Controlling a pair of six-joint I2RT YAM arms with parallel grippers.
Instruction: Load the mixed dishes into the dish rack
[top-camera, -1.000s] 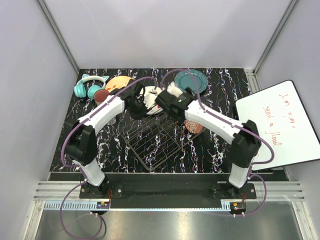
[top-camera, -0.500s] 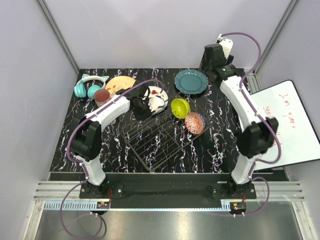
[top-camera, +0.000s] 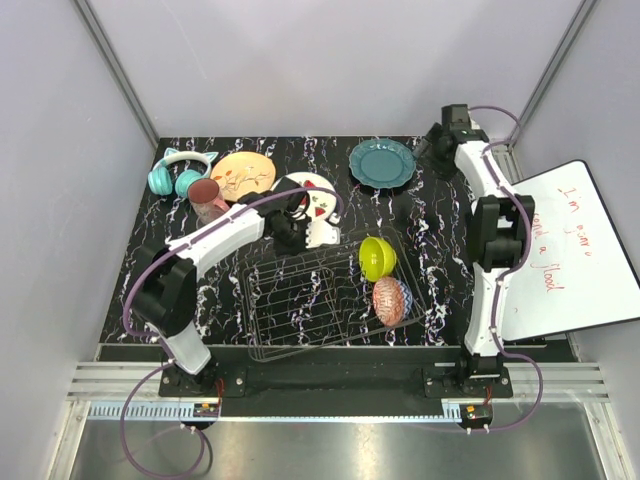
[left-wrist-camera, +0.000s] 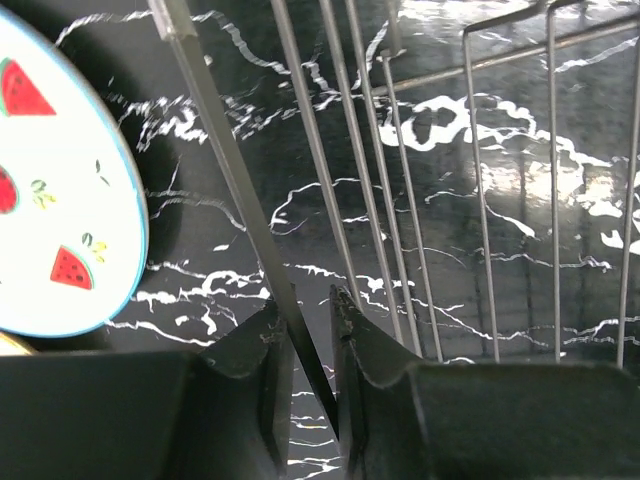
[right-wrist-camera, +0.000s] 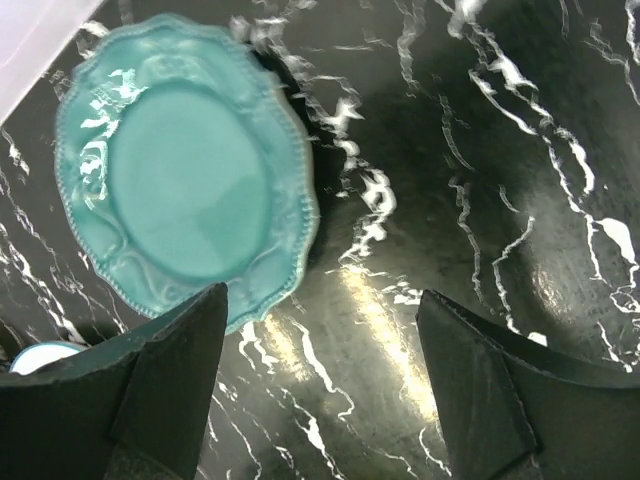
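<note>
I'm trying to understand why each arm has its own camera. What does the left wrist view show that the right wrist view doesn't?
Only the left wrist view: the wires of the dish rack, one pinched between the jaws of the left gripper, and the red slices on the watermelon-print plate. Only the right wrist view: the teal plate lying flat, and the right gripper, jaws wide apart and holding nothing. Both: the black marbled tabletop.

watermelon plate (left-wrist-camera: 60, 200) cut off at L edge, rack (left-wrist-camera: 228, 150) wires past top edge, teal plate (right-wrist-camera: 185, 205) blurry
</note>
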